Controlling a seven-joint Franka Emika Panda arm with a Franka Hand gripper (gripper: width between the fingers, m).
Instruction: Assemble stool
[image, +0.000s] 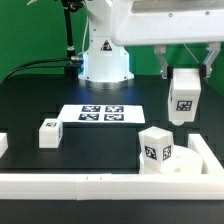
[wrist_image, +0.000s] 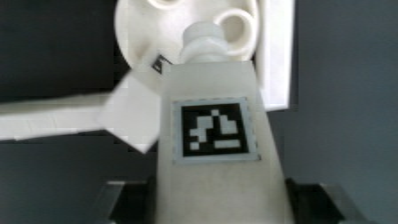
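My gripper (image: 186, 76) hangs at the exterior view's right, above the table, shut on a white stool leg (image: 184, 97) whose square tag faces the camera. In the wrist view that leg (wrist_image: 215, 120) runs away from the dark fingers (wrist_image: 125, 200), which press on both its sides. Its far end points toward the round white seat (wrist_image: 164, 28). The seat (image: 178, 165) lies low at the exterior view's right, with another tagged leg (image: 155, 146) standing upright on it. A third leg (image: 48, 132) lies loose on the exterior view's left.
The marker board (image: 100, 113) lies flat in front of the robot base (image: 105, 60). White border rails run along the front (image: 90, 185) and the exterior view's right side (image: 212, 152). A short white rail end (image: 3, 146) shows at the exterior view's left.
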